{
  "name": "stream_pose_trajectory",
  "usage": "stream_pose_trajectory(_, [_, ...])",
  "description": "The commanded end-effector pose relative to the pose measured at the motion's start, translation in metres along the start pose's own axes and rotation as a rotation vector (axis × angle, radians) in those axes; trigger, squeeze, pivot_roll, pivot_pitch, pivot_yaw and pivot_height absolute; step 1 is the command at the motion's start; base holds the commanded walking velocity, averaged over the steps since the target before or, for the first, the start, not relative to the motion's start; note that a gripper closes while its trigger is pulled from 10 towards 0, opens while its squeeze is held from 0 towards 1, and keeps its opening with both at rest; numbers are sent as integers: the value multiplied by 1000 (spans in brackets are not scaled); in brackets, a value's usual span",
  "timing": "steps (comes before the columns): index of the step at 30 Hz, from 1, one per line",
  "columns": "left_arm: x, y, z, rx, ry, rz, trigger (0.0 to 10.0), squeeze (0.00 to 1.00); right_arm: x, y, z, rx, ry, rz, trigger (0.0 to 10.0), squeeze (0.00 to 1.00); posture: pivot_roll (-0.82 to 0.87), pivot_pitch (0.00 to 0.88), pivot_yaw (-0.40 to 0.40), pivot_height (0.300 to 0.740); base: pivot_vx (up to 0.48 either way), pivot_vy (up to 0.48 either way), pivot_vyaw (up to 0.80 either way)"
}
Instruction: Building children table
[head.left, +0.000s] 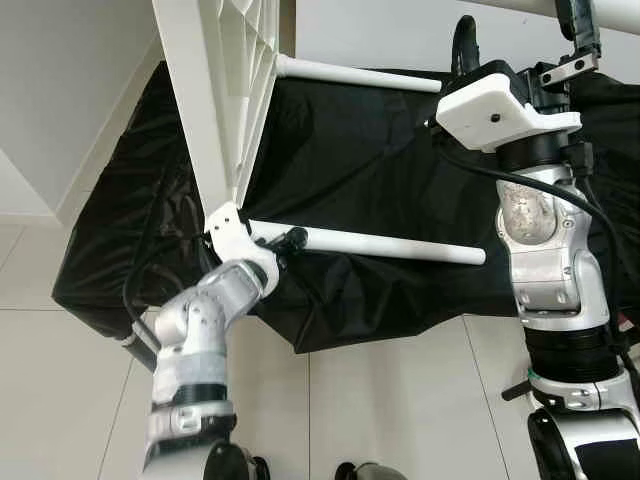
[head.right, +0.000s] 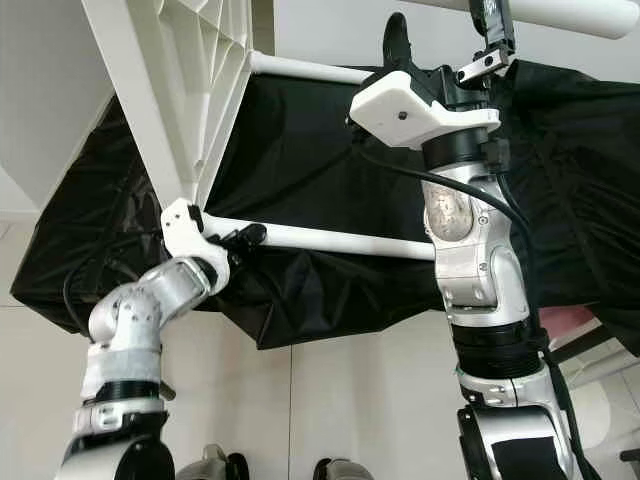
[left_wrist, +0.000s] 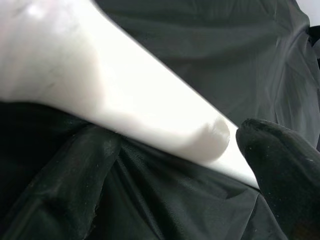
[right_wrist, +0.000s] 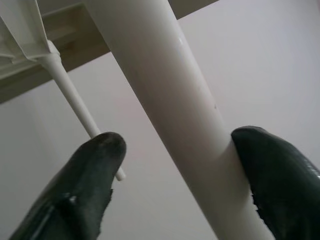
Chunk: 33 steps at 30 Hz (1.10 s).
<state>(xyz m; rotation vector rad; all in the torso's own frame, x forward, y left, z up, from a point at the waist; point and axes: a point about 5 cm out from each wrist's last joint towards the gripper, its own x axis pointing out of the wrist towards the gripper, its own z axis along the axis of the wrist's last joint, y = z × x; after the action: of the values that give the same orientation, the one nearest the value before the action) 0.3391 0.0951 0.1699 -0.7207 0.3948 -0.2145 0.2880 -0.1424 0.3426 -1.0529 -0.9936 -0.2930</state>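
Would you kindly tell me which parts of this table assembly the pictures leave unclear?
- Table top: cut off by the upper edge in both eye views.
- Upper leg near the right claw: its ends run past the frame.
- Left claw on the lower leg: its grip is blurred in the left wrist view.
- What lies under the black cloth: hidden.

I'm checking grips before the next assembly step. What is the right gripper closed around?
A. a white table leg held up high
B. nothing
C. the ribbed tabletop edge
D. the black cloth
B: the right gripper has its black fingers open on either side of a white table leg, raised above the black cloth.
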Motion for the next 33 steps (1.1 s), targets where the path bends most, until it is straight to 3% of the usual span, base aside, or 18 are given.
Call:
stream_pose_trajectory(1, [5,-14,-6,-12,14,-29,10000,0,3,0,4,-18,-18,6,4667,0,-10,113,-20,740,0,0,0])
stream_pose_trajectory(2, [6,-16,-6,-11,16,-32,10000,0,3,-1,4,-44,-16,6,4627,0,-15,111,-17,740,0,0,0])
stream_pose_trajectory(3, [8,-19,-7,-14,21,-39,10000,0,4,-2,3,-75,-12,9,3451,0,-29,110,-10,740,0,0,0])
stream_pose_trajectory(6, [10,-24,-9,-13,28,-56,10000,0,8,-4,3,-96,-7,-4,4157,0,-29,110,-10,740,0,0,0])
stream_pose_trajectory(7, [11,-27,-10,-10,33,-65,10000,0,10,-4,4,-97,-12,-11,10000,0,-37,110,-5,740,0,0,0])
stream_pose_trajectory(14, [15,-27,-11,-7,36,-69,10000,0,15,-1,13,-56,-50,-25,10000,0,-36,109,-9,740,0,0,0])
stream_pose_trajectory(15, [15,-27,-11,-7,34,-69,10000,0,16,0,14,-52,-53,-22,10000,290,-33,108,-12,740,0,0,0])
stream_pose_trajectory(16, [15,-27,-11,-7,34,-69,10000,0,16,0,14,-52,-53,-22,10000,290,-33,108,-12,740,0,0,0])
stream_pose_trajectory(17, [15,-27,-10,-7,32,-69,10000,0,16,2,15,-46,-57,-13,10000,1000,-31,108,-14,740,0,0,0])
stream_pose_trajectory(22, [16,-26,-10,-7,31,-71,10000,0,21,7,20,-43,-70,1,10000,1000,-32,106,-15,740,0,0,0])
stream_pose_trajectory(23, [16,-26,-10,-8,30,-73,10000,0,24,8,21,-48,-73,8,10000,196,-33,105,-15,740,0,0,0])
stream_pose_trajectory(24, [16,-26,-10,-8,30,-74,10000,0,27,9,22,-45,-76,13,10000,0,-33,105,-15,740,0,0,0])
stream_pose_trajectory(33, [17,-27,-11,-13,29,-75,10000,0,50,16,29,-33,-32,57,10000,0,-42,102,-20,740,0,0,0])
